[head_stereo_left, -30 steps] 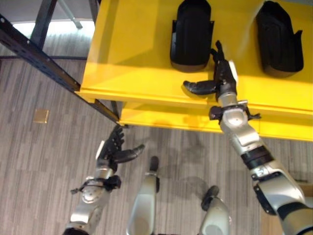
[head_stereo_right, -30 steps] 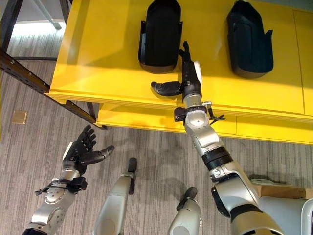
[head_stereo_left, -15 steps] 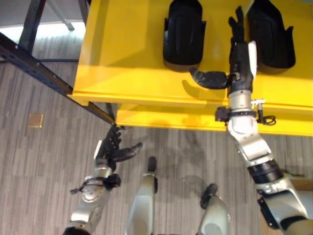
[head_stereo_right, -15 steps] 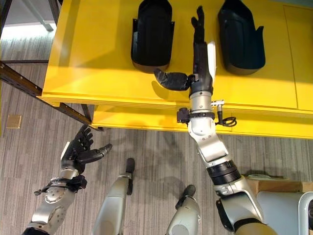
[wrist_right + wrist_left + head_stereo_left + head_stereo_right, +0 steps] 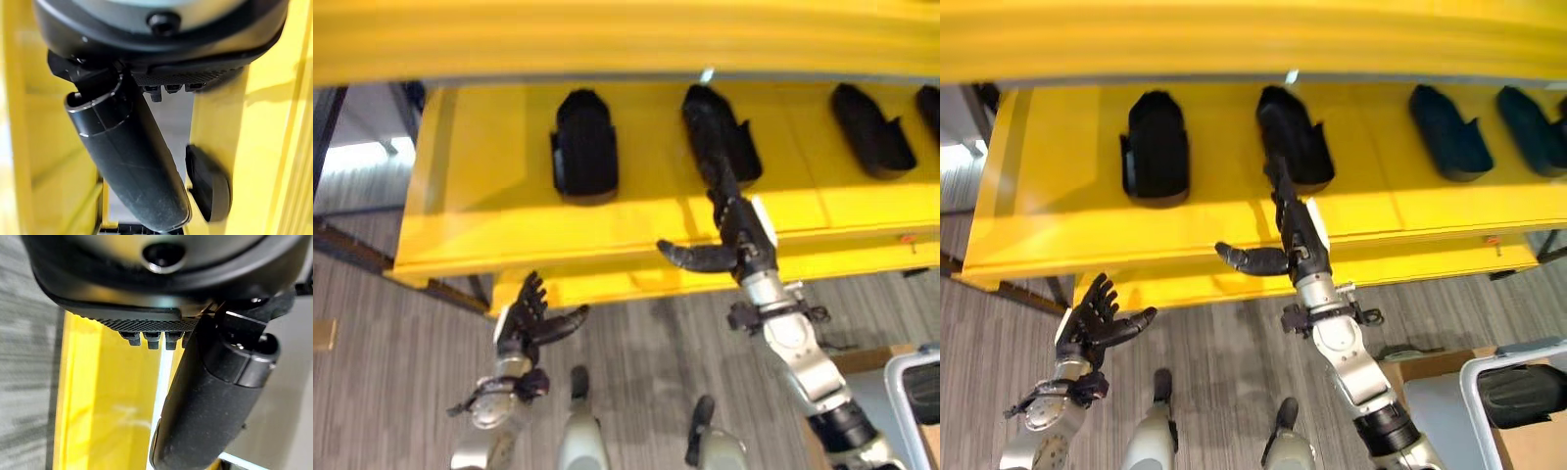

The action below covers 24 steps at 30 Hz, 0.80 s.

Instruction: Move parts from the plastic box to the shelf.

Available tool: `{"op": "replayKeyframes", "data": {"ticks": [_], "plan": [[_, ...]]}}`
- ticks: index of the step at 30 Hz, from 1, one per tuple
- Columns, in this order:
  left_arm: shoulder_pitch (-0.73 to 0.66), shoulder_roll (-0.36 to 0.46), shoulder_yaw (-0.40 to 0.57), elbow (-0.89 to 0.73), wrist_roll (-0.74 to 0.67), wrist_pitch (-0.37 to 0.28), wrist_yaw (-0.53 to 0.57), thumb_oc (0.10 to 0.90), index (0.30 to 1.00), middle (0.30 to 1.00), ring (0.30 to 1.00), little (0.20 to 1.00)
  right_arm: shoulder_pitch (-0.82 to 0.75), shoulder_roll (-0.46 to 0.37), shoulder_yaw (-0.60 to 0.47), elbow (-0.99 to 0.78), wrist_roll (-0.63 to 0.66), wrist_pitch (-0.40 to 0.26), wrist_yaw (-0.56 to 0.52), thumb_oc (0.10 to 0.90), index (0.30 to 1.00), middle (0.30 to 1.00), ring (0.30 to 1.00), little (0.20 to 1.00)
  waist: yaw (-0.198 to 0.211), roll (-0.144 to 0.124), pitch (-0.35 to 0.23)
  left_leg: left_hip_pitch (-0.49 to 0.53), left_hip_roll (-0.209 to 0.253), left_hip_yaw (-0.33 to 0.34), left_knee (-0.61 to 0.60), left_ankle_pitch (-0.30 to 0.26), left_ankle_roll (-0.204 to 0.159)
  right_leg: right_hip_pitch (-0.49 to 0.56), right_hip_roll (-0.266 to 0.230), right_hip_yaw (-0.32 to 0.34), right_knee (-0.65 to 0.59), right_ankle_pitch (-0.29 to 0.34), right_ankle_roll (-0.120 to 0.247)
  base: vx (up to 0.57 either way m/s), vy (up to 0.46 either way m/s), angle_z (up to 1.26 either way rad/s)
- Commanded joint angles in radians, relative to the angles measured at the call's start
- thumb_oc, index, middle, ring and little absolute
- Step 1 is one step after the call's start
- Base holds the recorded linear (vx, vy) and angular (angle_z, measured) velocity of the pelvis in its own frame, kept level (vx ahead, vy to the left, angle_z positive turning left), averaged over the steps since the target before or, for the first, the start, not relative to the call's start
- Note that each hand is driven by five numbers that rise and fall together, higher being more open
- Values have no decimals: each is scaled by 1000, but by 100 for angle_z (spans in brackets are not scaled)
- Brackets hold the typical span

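The left robot hand (image 5: 530, 318) hangs low over the grey wood-patterned floor (image 5: 391, 362), just in front of the shelf's lower front edge, palm facing inward, with its fingers spread and straight and its thumb stuck out to the side, holding nothing. Above and behind it runs the broad yellow metal shelf (image 5: 480, 186), a flat tier with a raised front lip, and another yellow tier crosses the head views along the top edge. Black moulded plastic parts lie in a row on the yellow tier. The leftmost black part (image 5: 584, 147) is a rounded, boat-like shell lying well back from the lip, with bare yellow shelf to its left. To its right, apart from it, lies a second black part (image 5: 720, 132) of the same kind, turned a little at an angle. The right robot hand (image 5: 736, 235) reaches up over the front lip of the shelf just below this second part, its fingers straight and pointing toward the part, its fingertips at or just short of the part's near end; whether they touch cannot be told. Its thumb stands out sideways to the left, well apart from the fingers, so the hand is spread and grips nothing. Further right a third black part (image 5: 871, 127) lies on the same tier, and in the right eye view a fourth black part (image 5: 1531, 117) lies beside it near the edge.
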<state>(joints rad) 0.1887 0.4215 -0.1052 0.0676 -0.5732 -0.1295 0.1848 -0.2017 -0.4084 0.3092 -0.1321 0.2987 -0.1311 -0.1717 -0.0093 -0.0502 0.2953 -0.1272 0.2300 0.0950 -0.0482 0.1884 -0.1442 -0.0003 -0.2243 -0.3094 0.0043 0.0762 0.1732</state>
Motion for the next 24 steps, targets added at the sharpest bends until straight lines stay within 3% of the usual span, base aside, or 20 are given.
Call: {"op": "replayKeyframes", "data": {"ticks": [1, 2, 4, 5, 6, 8, 10, 11, 12, 13, 14, 15, 17, 19, 20, 21, 23, 24], "plan": [[-36, -4, 32, -46, 50, -94, -27, 900, 1000, 1000, 1000, 1000, -54, -25, -49, -94, 29, -142, 55, 900, 1000, 1000, 1000, 1000, -4, 21, -109, 87, 80, 64, -39, 6, 23, -136, 63, 45, 159, -66, -56, -42, -307, -62], [-36, -16, 31, -46, 57, -99, -36, 900, 1000, 1000, 1000, 1000, -29, -45, -63, -96, 31, -146, 67, 900, 1000, 1000, 1000, 1000, -14, 25, -118, 93, 111, 71, -39, 39, 14, -137, 96, 59, 170, -89, -72, -41, -248, -72], [-34, -23, 29, -45, 58, -99, -37, 900, 1000, 1000, 1000, 1000, -15, -54, -75, -100, 39, -149, 71, 900, 1000, 1000, 1000, 1000, -15, 29, -125, 97, 125, 76, -39, 57, 8, -138, 114, 65, 176, -98, -81, -33, -218, -45], [-42, -38, 26, -33, 57, -103, -41, 900, 1000, 1000, 1000, 1000, -4, -70, -90, -108, 40, -159, 75, 900, 1000, 1000, 1000, 1000, -20, 33, -131, 100, 152, 79, -39, 105, -2, -130, 145, 74, 175, -119, -100, -32, -227, -18], [-42, -38, 25, -33, 57, -104, -41, 900, 1000, 1000, 1000, 1000, -3, -70, -91, -109, 40, -158, 75, 900, 1000, 1000, 1000, 1000, -19, 34, -132, 100, 153, 79, -39, 106, -3, -130, 147, 75, 175, -119, -100, -28, -215, -19], [-52, -47, 16, -27, 67, -101, -41, 900, 1000, 1000, 1000, 1000, 13, -79, -109, -111, 39, -168, 75, 900, 1000, 1000, 1000, 1000, -19, 36, -132, 94, 163, 95, -31, 162, -8, -108, 162, 61, 150, -118, -121, -41, -195, -27], [-70, -52, 5, -16, 69, -103, -45, 900, 1000, 1000, 1000, 1000, 27, -91, -124, -118, 27, -173, 66, 900, 1000, 1000, 1000, 1000, -32, 30, -126, 87, 148, 130, 6, 168, -13, -72, 160, 53, 117, -129, -126, -24, -208, -9], [-81, -54, -1, -10, 76, -107, -50, 900, 1000, 1000, 1000, 1000, 38, -97, -139, -126, 7, -172, 57, 900, 1000, 1000, 1000, 1000, -39, 27, -123, 60, 120, 178, 45, 158, 3, -40, 158, 34, 61, -105, -138, -27, -151, 18], [-81, -54, -1, -10, 76, -107, -50, 900, 1000, 1000, 1000, 1000, 38, -97, -139, -127, 7, -172, 57, 900, 1000, 1000, 1000, 1000, -39, 27, -122, 60, 120, 177, 47, 157, 3, -38, 159, 33, 57, -103, -138, -68, -111, 46], [-74, -61, -2, -17, 79, -108, -47, 900, 1000, 1000, 1000, 1000, 42, -83, -134, -124, 1, -169, 56, 900, 1000, 1000, 1000, 1000, -17, 25, -121, 10, -20, 62, 73, 71, 47, -17, 153, 57, -11, -71, -133, -3, -10, 49], [-74, -61, -2, -17, 79, -108, -47, 900, 1000, 1000, 1000, 1000, 42, -83, -134, -124, 1, -169, 56, 900, 1000, 1000, 1000, 1000, -17, 25, -122, 8, -20, 61, 74, 71, 47, -18, 153, 57, -12, -71, -133, 16, -34, 30], [-62, -67, -2, -21, 79, -107, -49, 900, 1000, 1000, 1000, 1000, 41, -76, -124, -123, 1, -167, 60, 900, 1000, 1000, 1000, 1000, -8, 17, -123, 5, -83, 18, 73, 5, 68, -8, 151, 67, -34, -58, -127, 25, -47, -13], [-37, -81, 10, -26, 88, -110, -49, 900, 1000, 1000, 1000, 1000, 41, -59, -112, -117, -6, -169, 71, 900, 1000, 1000, 1000, 1000, 10, 12, -123, -4, -204, -79, 90, -74, 105, 1, 164, 106, -68, -31, -121, 67, -54, -51], [-10, -92, 13, -41, 95, -116, -58, 900, 1000, 1000, 1000, 1000, 23, -18, -71, -91, 33, -165, 104, 900, 1000, 1000, 1000, 1000, 32, 15, -139, -7, -354, -222, 108, -136, 154, -13, 203, 193, -92, 0, -115, 76, -17, -146], [-10, -92, 13, -41, 95, -116, -58, 900, 1000, 1000, 1000, 1000, 23, -18, -71, -91, 33, -165, 104, 900, 1000, 1000, 1000, 1000, 33, 15, -139, -7, -354, -221, 109, -136, 154, -13, 203, 194, -92, 0, -115, 21, 26, -120], [-14, -86, 10, -45, 94, -117, -58, 900, 1000, 1000, 1000, 1000, -11, 0, -47, -77, 43, -160, 113, 900, 1000, 1000, 1000, 1000, 43, 15, -140, -15, -389, -276, 116, -142, 165, -28, 224, 249, -92, 14, -107, 45, 40, -49], [-13, -87, 11, -45, 85, -118, -64, 900, 1000, 1000, 1000, 1000, -21, 7, -38, -72, 54, -158, 118, 900, 1000, 1000, 1000, 1000, 45, 18, -146, 2, -374, -261, 86, -137, 170, -29, 236, 274, -92, 14, -104, 83, 67, -107], [-21, -91, -8, -44, 76, -119, -69, 900, 1000, 1000, 1000, 1000, -14, 16, -30, -61, 76, -151, 128, 900, 1000, 1000, 1000, 1000, 33, 20, -169, 32, -359, -221, 37, -124, 175, -30, 240, 297, -92, 17, -94, 124, 102, -158]]}}
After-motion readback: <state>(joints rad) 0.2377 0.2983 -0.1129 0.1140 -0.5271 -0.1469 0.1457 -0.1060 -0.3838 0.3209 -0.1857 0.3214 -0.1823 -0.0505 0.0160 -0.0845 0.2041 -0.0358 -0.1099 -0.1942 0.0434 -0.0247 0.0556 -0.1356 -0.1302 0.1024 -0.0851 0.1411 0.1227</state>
